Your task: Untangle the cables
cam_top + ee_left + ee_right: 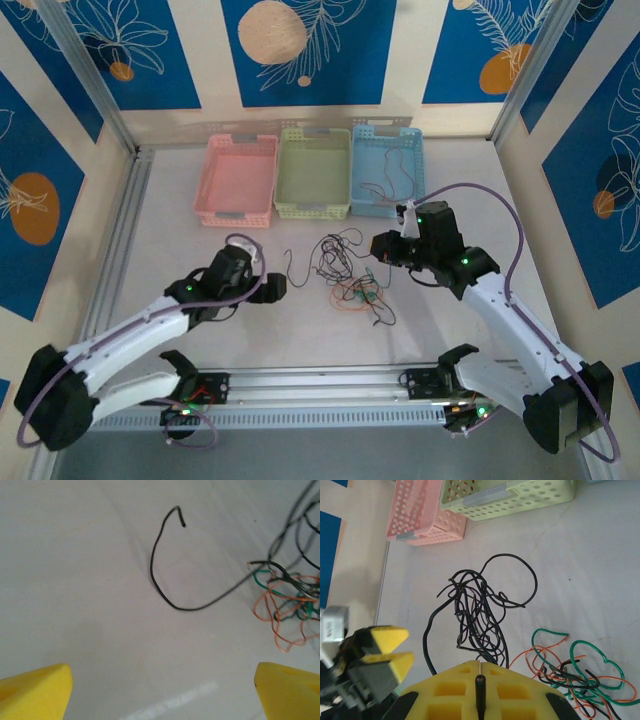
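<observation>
Hovering spread wide and empty, left gripper (161, 672) is facing the cables (287, 600), right gripper (480, 664) is clamping tight on a black strand (470, 610)

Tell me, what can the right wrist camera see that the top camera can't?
Right wrist, not top: up close, the right gripper is pinched shut, with a black strand caught in the seam between its yellow fingers.
Top, not right wrist: the blue basket with a thin wire in it, plus the whole left arm and right arm.
Both: the pink basket, the green basket, the black tangle, the orange and green wires and the left gripper.
</observation>
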Available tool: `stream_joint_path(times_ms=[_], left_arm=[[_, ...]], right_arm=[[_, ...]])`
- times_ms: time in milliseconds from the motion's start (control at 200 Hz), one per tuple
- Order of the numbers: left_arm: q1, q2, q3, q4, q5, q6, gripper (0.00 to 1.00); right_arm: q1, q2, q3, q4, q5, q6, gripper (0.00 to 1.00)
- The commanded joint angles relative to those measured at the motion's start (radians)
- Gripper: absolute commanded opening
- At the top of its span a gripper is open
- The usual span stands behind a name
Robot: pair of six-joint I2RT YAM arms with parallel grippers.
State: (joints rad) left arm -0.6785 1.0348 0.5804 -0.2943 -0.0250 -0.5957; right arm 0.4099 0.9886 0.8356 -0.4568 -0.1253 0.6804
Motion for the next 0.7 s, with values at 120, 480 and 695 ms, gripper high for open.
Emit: stream_joint_path(times_ms=[120, 480, 695], left_arm=[[0.054, 0.236, 0.132, 0.196, 0.068, 0.057, 0.90], [0.072, 0.493, 0.292, 0.178, -0.003, 0.113, 0.77], [0.077, 0.553, 0.328, 0.190, 0.010, 0.117, 0.56]], right_arm=[[-0.002, -0.031, 0.001, -0.003, -0.061, -0.023, 0.00], [0.000, -0.033, -0.008, -0.015, -0.065, -0.039, 0.00], [0.002, -0.039, -0.004, -0.032, -0.056, -0.048, 0.00]])
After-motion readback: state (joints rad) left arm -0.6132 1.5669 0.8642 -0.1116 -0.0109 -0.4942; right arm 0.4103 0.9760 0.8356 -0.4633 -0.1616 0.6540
